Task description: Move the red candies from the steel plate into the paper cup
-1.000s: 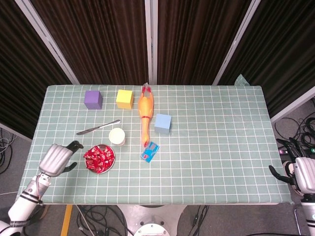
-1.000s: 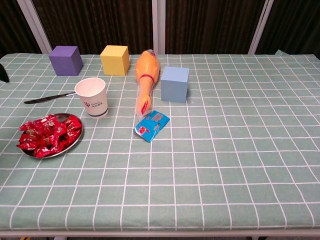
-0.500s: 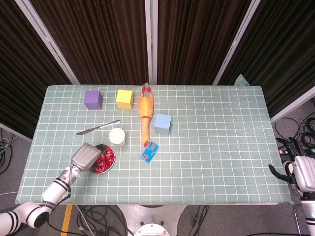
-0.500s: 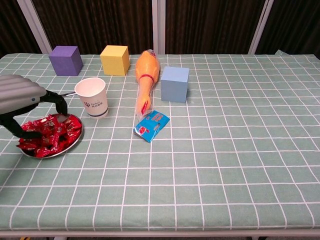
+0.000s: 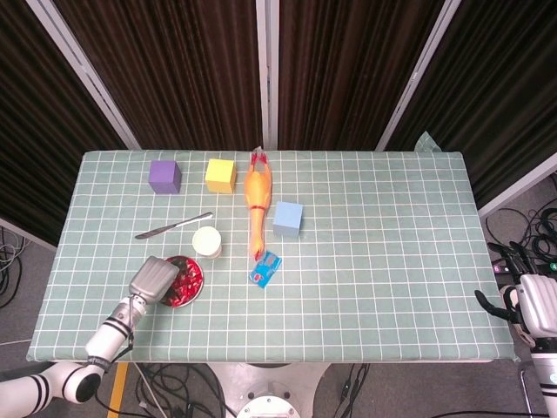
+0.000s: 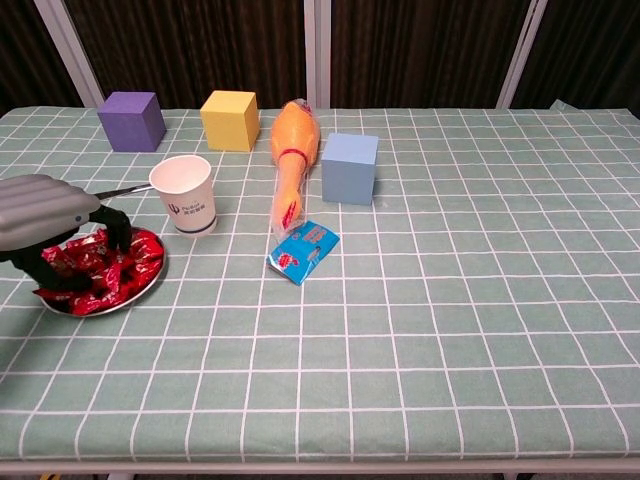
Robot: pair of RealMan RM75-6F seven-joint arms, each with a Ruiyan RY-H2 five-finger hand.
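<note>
Reaching into the red candies (image 6: 105,268) on the steel plate (image 6: 150,287) at lower left, my left hand (image 6: 48,225) curls its fingers into the pile; whether one is caught, I cannot tell. Next comes closing, lifting, and carrying to the paper cup (image 6: 185,194) just behind the plate.

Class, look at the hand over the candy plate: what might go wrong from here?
The left hand reaches into heaped red candies on a shallow steel plate; closing may push some over the rim. The paper cup stands right beside the plate, so lifting toward it could knock it over. Its mouth is narrow, so dropped candies may miss.
</note>
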